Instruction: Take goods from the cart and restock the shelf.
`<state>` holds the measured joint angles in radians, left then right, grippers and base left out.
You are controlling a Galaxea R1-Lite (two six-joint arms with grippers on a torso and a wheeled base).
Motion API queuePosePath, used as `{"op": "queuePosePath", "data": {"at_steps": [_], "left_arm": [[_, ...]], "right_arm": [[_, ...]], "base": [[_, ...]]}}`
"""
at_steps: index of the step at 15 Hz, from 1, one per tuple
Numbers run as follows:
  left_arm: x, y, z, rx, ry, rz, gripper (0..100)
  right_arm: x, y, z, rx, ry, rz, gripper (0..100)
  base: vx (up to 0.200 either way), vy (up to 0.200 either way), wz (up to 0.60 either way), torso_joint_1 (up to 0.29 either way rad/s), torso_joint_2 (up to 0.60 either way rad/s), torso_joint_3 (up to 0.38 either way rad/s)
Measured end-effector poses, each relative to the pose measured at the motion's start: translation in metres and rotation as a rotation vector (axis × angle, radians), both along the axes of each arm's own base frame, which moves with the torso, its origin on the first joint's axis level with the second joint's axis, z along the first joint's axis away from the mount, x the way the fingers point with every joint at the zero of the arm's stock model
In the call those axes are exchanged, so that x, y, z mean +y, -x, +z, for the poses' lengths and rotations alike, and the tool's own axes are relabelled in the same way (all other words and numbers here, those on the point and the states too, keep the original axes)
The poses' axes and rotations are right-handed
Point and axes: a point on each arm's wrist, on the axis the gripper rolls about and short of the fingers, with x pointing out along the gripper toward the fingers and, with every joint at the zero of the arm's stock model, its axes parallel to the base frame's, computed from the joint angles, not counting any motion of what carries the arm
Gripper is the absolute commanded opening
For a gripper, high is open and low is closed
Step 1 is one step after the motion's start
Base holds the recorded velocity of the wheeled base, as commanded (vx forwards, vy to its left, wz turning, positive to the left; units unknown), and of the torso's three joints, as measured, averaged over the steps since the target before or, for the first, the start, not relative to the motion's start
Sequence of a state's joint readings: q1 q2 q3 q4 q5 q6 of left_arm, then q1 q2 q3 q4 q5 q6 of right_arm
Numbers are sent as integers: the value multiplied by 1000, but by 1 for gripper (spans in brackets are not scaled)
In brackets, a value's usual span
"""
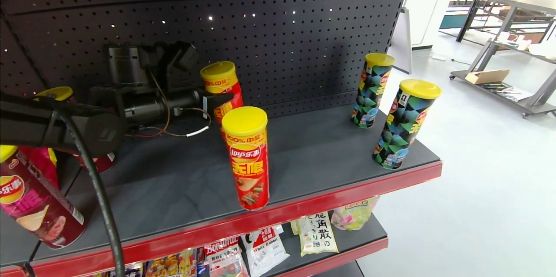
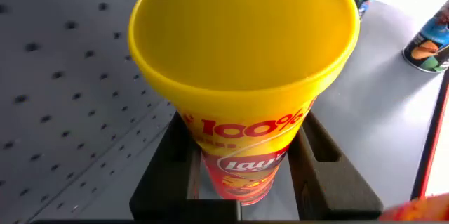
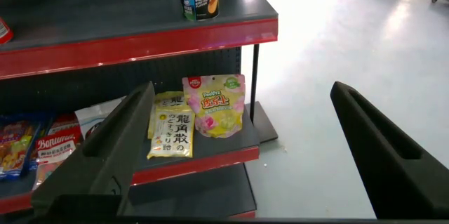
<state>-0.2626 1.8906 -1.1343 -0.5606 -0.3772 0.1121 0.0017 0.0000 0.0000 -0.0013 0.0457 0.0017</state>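
1. The red chip can [image 1: 221,90] with the yellow lid is at the back of the top shelf [image 1: 173,181], right up by the black pegboard [image 1: 282,29]. The left gripper [image 1: 215,102] has it, with its fingers [image 2: 330,175] clamped on either side of the can's body below the lid. Can't tell if its base is actually touching the shelf, since another can blocks that bit.
2. That other one is a matching red can [image 1: 247,157], standing upright near the red front edge, just in front of the held one.
3. Over on the shelf's right end there are two dark patterned cans with yellow lids. One [image 1: 371,90] is farther back, the other [image 1: 404,125] is right at the front corner, and both are upright.
4. On the left side there's a maroon can [image 1: 30,199] by the front edge, leaning a bit. Another yellow-lidded can [image 1: 56,93] pokes out from behind the left arm.
5. The right gripper [image 3: 242,94] sits lower, by the shelf below, with its fingers [image 3: 379,147] wide apart and nothing between them.
6. On that lower shelf [image 3: 210,157] a yellow-and-white snack bag [image 3: 170,126] and a pink-and-green bag [image 3: 214,104] sit side by side, with more packets off to the side.
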Motion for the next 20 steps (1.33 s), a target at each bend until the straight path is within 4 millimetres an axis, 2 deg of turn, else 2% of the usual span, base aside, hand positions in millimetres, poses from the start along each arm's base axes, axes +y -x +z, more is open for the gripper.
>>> {"op": "queuePosePath", "data": {"at_steps": [5, 9, 20], "left_arm": [[-8, -14, -9, 9, -7, -4, 0], [-17, -16, -13, 13, -11, -9, 0], [-19, -19, -18, -26, -59, -28, 0]], "right_arm": [[0, 0, 0, 0, 0, 0, 100], [0, 0, 0, 0, 0, 0, 100], [0, 0, 0, 0, 0, 0, 100]], "base": [[0, 0, 0, 0, 0, 0], [0, 0, 0, 0, 0, 0], [0, 0, 0, 0, 0, 0]]}}
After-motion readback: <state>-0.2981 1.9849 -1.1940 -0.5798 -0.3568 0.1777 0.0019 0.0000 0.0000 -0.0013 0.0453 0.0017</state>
